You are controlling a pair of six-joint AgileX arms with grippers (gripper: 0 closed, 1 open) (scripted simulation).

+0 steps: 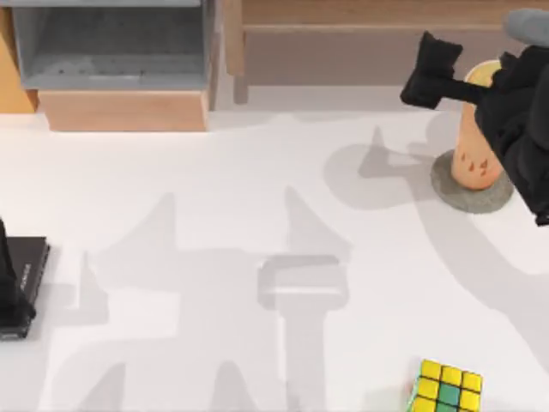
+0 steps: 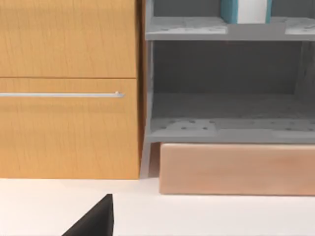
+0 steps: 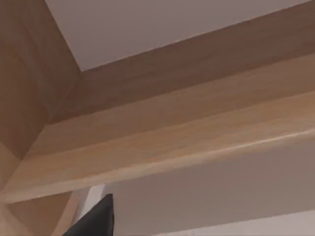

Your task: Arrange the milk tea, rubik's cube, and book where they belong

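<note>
The milk tea point(image 1: 477, 153), a tall orange cup, stands upright on a flat grey round disc point(image 1: 455, 196) at the table's far right. My right gripper point(image 1: 426, 69) hovers up and to the left of the cup's top, open and holding nothing; one dark fingertip point(image 3: 96, 220) shows in the right wrist view. The rubik's cube point(image 1: 447, 388), yellow and green, lies at the front right edge. The book point(image 2: 244, 11), teal with a white edge, stands on the upper grey shelf in the left wrist view. My left arm point(image 1: 7, 287) is parked at the left edge, its fingertip point(image 2: 98, 219) low over the table.
A grey open shelf unit point(image 1: 111, 47) on a wooden base point(image 1: 124, 110) stands at the back left, beside a wooden drawer front point(image 2: 69, 88). A wooden rail point(image 1: 369, 15) runs along the back. A black flat slab point(image 1: 31, 264) lies by the left arm.
</note>
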